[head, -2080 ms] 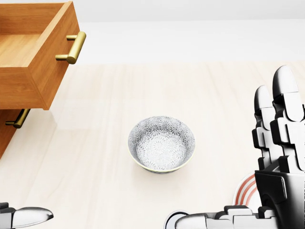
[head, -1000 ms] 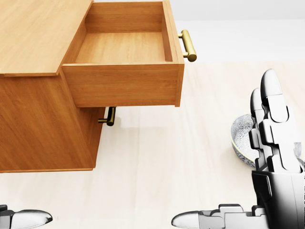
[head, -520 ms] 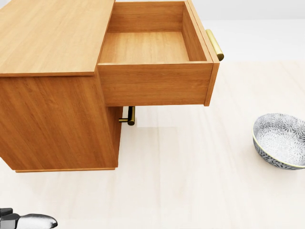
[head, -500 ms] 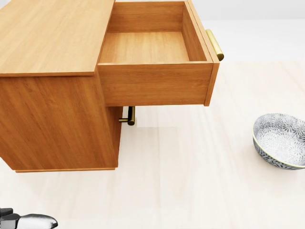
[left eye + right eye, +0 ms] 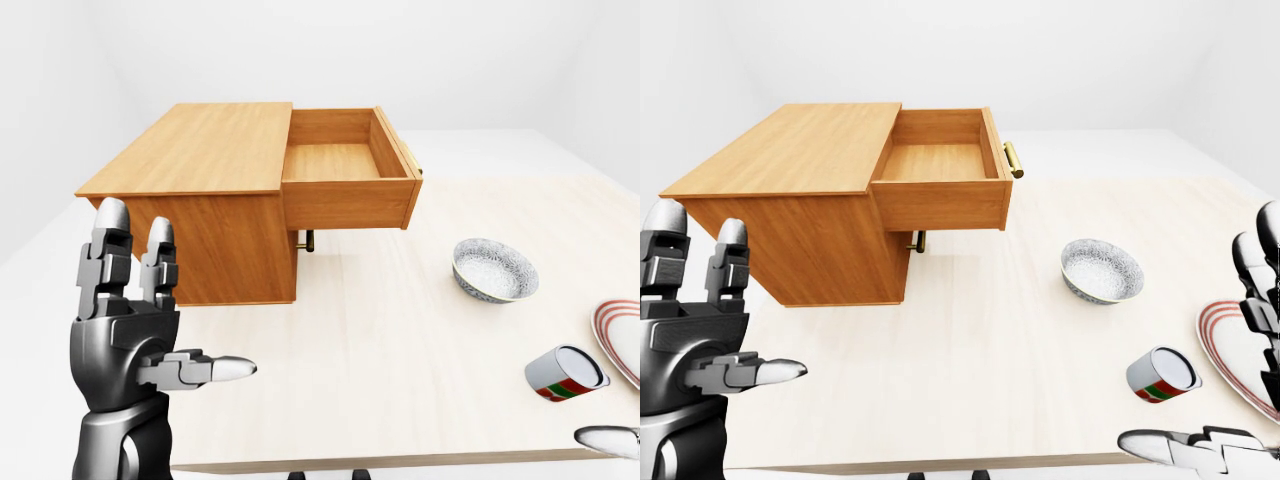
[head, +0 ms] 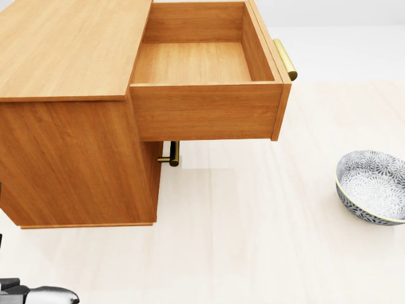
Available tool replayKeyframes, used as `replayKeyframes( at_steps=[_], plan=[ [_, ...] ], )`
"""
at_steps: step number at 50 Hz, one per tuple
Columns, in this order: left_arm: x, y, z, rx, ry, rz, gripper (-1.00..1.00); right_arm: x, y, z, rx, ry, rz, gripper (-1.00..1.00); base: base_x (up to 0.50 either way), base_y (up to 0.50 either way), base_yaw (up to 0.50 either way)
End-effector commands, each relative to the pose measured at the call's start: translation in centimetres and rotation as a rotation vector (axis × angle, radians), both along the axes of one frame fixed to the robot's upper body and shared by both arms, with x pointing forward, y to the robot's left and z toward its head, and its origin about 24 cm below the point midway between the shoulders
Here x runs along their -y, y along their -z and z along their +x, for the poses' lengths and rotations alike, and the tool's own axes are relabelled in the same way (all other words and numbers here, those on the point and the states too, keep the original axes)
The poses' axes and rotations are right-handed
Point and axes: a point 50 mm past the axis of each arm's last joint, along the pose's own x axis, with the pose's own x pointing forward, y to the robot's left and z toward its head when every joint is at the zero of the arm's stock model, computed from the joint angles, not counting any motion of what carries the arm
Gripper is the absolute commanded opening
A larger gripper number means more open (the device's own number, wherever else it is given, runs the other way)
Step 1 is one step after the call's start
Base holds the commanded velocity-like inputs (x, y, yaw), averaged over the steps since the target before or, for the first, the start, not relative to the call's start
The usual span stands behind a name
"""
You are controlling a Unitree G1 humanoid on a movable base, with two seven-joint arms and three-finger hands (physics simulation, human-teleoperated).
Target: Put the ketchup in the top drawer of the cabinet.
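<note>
Both robot hands spread wide, empty; right robot hand [image 5: 1240, 390] cropped at frame edge; left robot hand [image 5: 130, 320] fully shown.

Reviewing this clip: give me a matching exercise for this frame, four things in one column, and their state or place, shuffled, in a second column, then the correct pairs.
Things:
1. top drawer
2. bowl
3. can
4. left hand

States or places:
A. standing upright on the table, beside the striped plate
B. raised, fingers spread, holding nothing
C. pulled out of the cabinet, nothing inside
D. upright on the table, to the right of the cabinet in the right-eye view

Pairs: 1-C, 2-D, 3-A, 4-B
</note>
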Motion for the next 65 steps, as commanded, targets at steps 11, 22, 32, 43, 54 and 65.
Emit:
replayKeyframes(
  at_steps=[11, 22, 32, 43, 54, 65],
  plan=[
    [0.1, 0.1, 0.1, -0.005, 0.002, 0.001, 1.0, 2.7, 0.6, -1.9, -0.037, 0.367, -0.31, 1.0, 0.0, 0.0, 0.0],
    [0.1, 0.1, 0.1, -0.007, 0.002, 0.001, 1.0, 6.6, 3.4, -2.5, -0.147, 0.494, -0.163, 1.0, 0.0, 0.0, 0.0],
    [0.1, 0.0, 0.1, -0.002, 0.0, 0.002, 1.0, 8.5, 6.0, -2.7, -0.279, 0.534, -0.079, 0.99, 0.0, 0.0, 0.0],
    [0.1, -0.1, 0.0, 0.002, 0.001, 0.0, 1.0, 10.0, 8.6, -3.2, -0.401, 0.577, -0.008, 1.0, 0.0, 0.0, 0.0],
    [0.2, 0.2, 0.2, -0.012, 0.005, 0.003, 1.0, 10.5, 10.3, -1.4, -0.507, 0.542, -0.017, 1.0, 0.0, 0.0, 0.0],
    [0.2, 0.5, 0.4, -0.024, 0.007, 0.004, 1.0, 10.9, 11.1, 0.5, -0.569, 0.491, -0.04, 1.0, 0.0, 0.0, 0.0]
  ],
)
